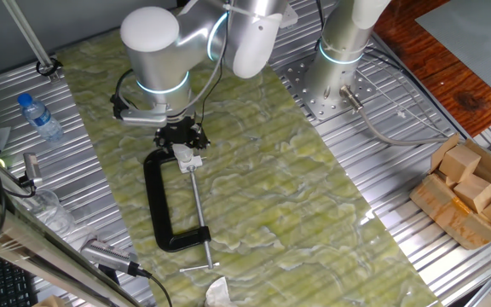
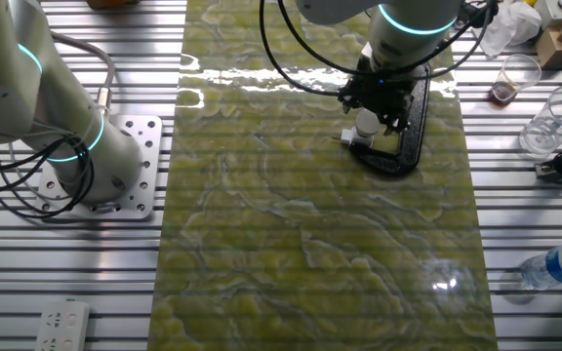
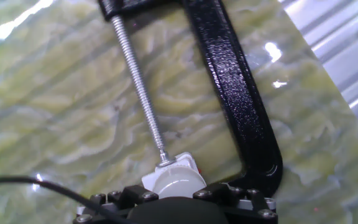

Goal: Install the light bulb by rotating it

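Note:
The light bulb (image 3: 176, 180) is a small white dome that stands on a white blocky socket fitting (image 3: 188, 163), and it shows again in the other fixed view (image 2: 366, 123). A black C-clamp (image 1: 156, 200) lying on the green mat holds that fitting at the tip of its screw (image 3: 138, 81). My gripper (image 3: 178, 194) hangs straight above, its black fingers (image 3: 146, 195) pressed against both sides of the bulb. In both fixed views the bulb shows below the hand (image 1: 181, 136).
A clear bottle (image 1: 39, 117) lies on the metal table left of the mat. A box of wooden blocks (image 1: 471, 192) sits at the right edge. A second arm's base (image 1: 339, 77) stands behind the mat. Plastic cups (image 2: 518, 78) are near the clamp.

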Controlling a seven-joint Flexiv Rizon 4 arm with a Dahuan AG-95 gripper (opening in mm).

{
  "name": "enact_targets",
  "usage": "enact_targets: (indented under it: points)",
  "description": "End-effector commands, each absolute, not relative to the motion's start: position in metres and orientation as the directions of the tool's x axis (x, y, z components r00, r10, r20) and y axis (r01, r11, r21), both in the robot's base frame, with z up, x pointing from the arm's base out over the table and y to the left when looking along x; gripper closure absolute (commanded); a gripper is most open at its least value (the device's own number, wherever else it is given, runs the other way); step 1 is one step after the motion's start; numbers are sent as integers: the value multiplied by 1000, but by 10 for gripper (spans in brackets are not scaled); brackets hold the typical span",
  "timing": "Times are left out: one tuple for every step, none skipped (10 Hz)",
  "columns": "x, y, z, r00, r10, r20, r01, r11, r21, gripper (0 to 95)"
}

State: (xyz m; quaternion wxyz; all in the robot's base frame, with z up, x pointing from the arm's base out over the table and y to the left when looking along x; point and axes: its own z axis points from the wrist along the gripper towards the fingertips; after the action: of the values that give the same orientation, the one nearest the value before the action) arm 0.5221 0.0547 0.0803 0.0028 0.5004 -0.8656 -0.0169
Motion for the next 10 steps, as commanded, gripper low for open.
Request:
enact_targets:
  points:
    - [523, 54, 80, -502, -865, -9, -864, 502, 31, 190]
    - [523, 54, 80, -502, -865, -9, -864, 502, 30, 190]
    - [524, 55, 79, -504, -864, -9, -864, 503, 30, 190]
    - [524, 55, 78, -501, -865, -8, -865, 501, 28, 190]
    - [525, 56, 77, -499, -866, -7, -866, 499, 28, 190]
    - [525, 56, 76, -499, -867, -5, -867, 498, 27, 190]
    - [525, 56, 75, -498, -867, -5, -867, 498, 26, 190]
    - [525, 56, 74, -500, -866, -4, -866, 499, 26, 380]
    - [525, 56, 73, -496, -868, -4, -868, 496, 25, 380]
    - [525, 56, 73, -496, -868, -3, -868, 496, 25, 380]
